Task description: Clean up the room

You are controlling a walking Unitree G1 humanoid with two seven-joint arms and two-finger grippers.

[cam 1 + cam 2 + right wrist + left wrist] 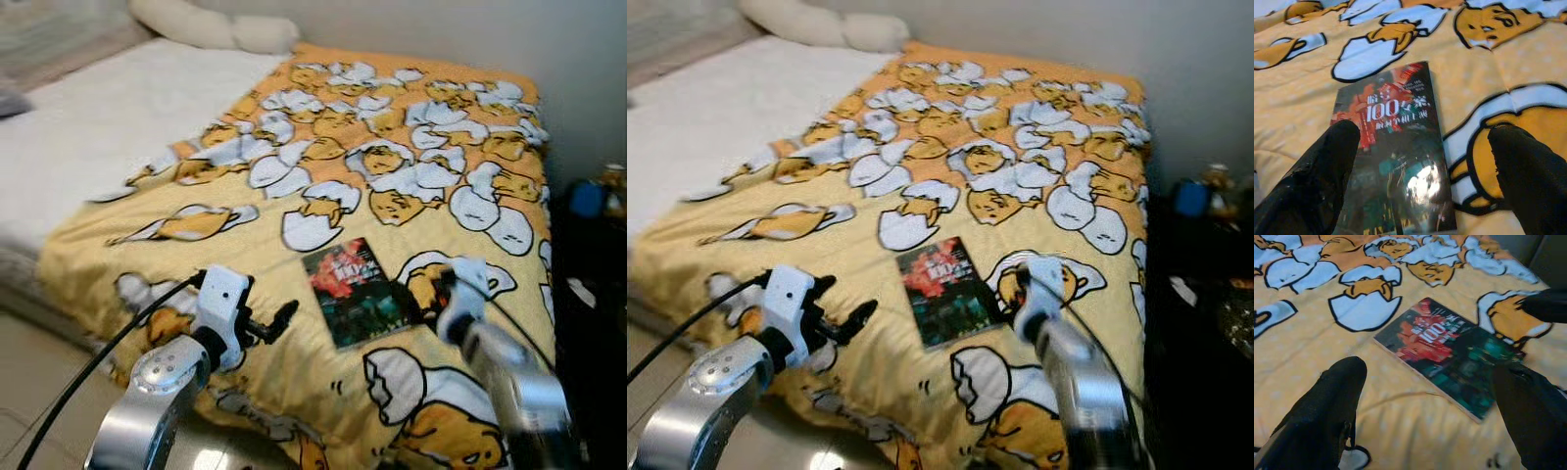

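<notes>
A dark book with a red and green cover lies flat on the yellow cartoon blanket, near the bed's front edge. My left gripper hovers just left of the book, open, its fingers spread wide with the book ahead of them. My right gripper is open at the book's near right corner, one finger over the cover and the other over the blanket. Neither holds anything.
The bed fills the middle, with a white sheet on its left half and pillows by the wall. Dark furniture with small items, one of them blue, stands along the right. Pale floor shows at the lower left.
</notes>
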